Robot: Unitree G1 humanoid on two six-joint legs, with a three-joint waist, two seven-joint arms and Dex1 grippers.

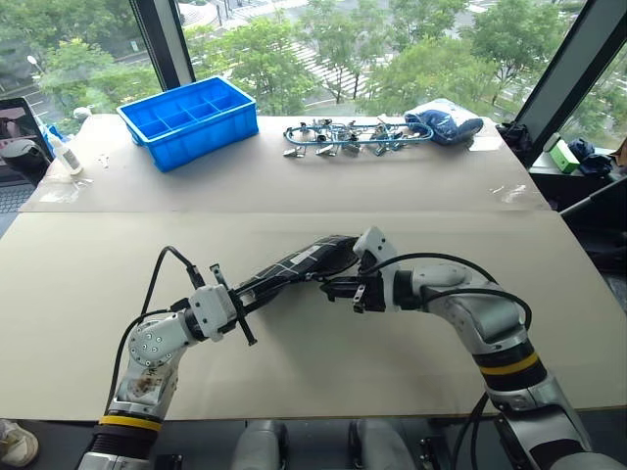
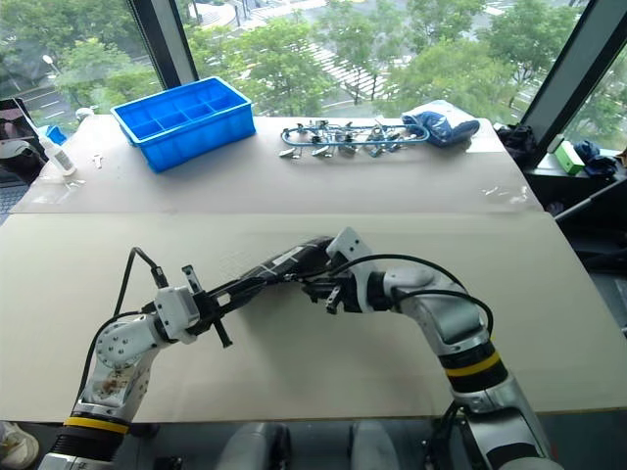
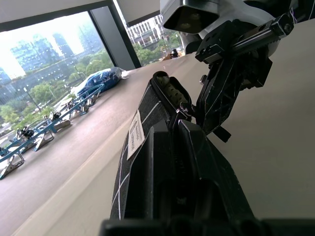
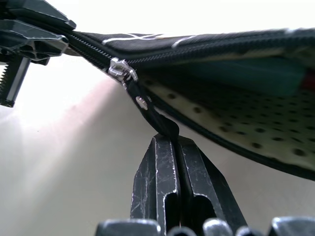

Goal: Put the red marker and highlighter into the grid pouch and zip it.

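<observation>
Nearest the head camera, the left gripper point(image 1: 238, 311) is clamped shut on the near end of the grid pouch point(image 1: 294, 262), holding it just above the table point(image 1: 118, 264). Its forearm enters from 7 o'clock and the fingers point toward 2 o'clock.

Pouch appearance: flat, elongated black fabric with thin white grid lines and a small white label point(image 3: 135, 140) on one face. It runs diagonally from 8 o'clock to 2 o'clock at table centre. The zipper is largely open; the right wrist view shows a pale lining with dark dots, a green body that appears to be the highlighter point(image 4: 256, 73), and a red patch at the frame edge, likely the red marker point(image 4: 310, 81).

The right gripper point(image 1: 343, 290) is at 3 o'clock of the pouch, its fingers pinched together on the black zipper pull strap point(image 4: 155, 115), which hangs from the silver metal slider point(image 4: 120, 71). The right forearm enters from 5 o'clock, bends at the elbow, and points toward 9 o'clock.

Table surface: matte beige board with one seam across it. At 11 o'clock stands a blue plastic compartment bin point(image 1: 188, 119). At 12 o'clock lies a cluster of metal clips point(image 1: 343, 137) on a blue frame. At 1 o'clock rests a crumpled blue bag point(image 1: 446, 122).
</observation>
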